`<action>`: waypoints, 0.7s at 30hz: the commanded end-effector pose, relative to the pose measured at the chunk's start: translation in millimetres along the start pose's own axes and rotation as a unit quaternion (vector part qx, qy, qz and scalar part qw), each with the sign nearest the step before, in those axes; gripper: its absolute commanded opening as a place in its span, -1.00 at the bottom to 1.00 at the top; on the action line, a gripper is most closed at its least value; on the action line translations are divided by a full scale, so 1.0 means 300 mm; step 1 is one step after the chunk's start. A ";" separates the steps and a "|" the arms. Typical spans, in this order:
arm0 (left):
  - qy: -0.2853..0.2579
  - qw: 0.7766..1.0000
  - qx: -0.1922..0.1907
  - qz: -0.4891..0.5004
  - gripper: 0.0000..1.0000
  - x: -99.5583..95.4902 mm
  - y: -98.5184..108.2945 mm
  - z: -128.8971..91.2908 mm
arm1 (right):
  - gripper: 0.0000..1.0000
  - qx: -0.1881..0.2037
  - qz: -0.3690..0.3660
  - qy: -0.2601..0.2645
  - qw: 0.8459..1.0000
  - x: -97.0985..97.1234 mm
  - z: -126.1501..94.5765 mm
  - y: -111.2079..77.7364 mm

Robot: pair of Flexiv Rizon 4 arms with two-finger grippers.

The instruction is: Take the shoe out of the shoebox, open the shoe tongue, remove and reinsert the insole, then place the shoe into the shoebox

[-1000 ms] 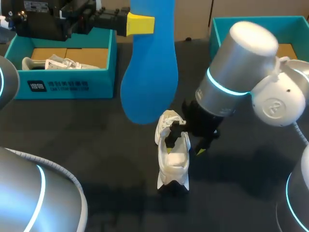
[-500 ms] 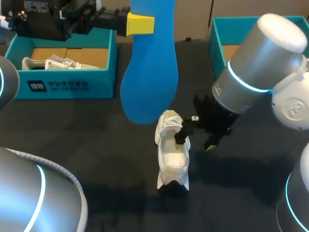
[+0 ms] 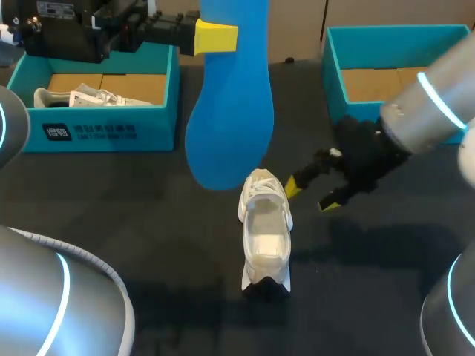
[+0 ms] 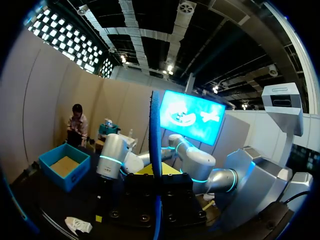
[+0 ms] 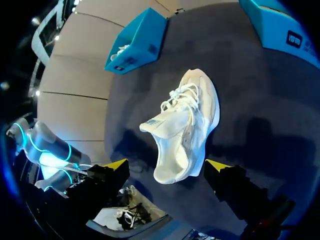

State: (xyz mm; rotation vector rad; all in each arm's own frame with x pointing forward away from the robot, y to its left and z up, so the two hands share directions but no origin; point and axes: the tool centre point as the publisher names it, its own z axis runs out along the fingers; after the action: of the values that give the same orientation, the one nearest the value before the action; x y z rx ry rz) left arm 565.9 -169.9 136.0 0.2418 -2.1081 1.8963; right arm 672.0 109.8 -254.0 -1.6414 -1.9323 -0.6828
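A white shoe [image 3: 265, 230] stands on the dark table near the middle, its tongue pulled back and its inside showing. My left gripper [image 3: 215, 35] is raised at the back, shut on a blue insole [image 3: 230, 96] that hangs down above the shoe's toe. In the left wrist view the insole [image 4: 155, 145] appears edge-on between the fingers of the left gripper [image 4: 156, 172]. My right gripper [image 3: 312, 194] stands open just right of the shoe, touching nothing. In the right wrist view the shoe [image 5: 185, 125] lies ahead of the right gripper [image 5: 167, 165], whose jaws stand wide apart.
A teal shoebox [image 3: 104, 133] at the back left holds another white shoe [image 3: 82, 96]. A second teal shoebox [image 3: 334, 67] stands at the back right, with only its cardboard floor showing. My right arm crosses in front of that box.
My right gripper has drawn back out of the shoe's opening and moved to the right, still open. The left gripper and the insole have stayed put.
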 end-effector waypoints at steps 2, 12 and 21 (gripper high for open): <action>-0.001 1.000 -0.002 0.000 -1.00 -0.001 -0.004 0.003 | 1.00 -0.033 0.000 0.079 0.996 -0.036 -0.070 -0.058; -0.001 1.000 -0.002 0.000 -1.00 -0.001 -0.004 0.003 | 1.00 -0.038 -0.011 0.119 0.992 -0.035 -0.080 -0.059; -0.001 1.000 -0.002 0.000 -1.00 -0.001 -0.004 0.003 | 1.00 -0.042 0.020 0.154 0.987 -0.007 -0.097 -0.030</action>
State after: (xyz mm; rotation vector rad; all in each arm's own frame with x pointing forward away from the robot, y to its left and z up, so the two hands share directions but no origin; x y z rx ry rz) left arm 565.9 -169.9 136.0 0.2419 -2.1081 1.8964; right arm 661.8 86.1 -234.7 -1.5205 -1.6911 -0.9394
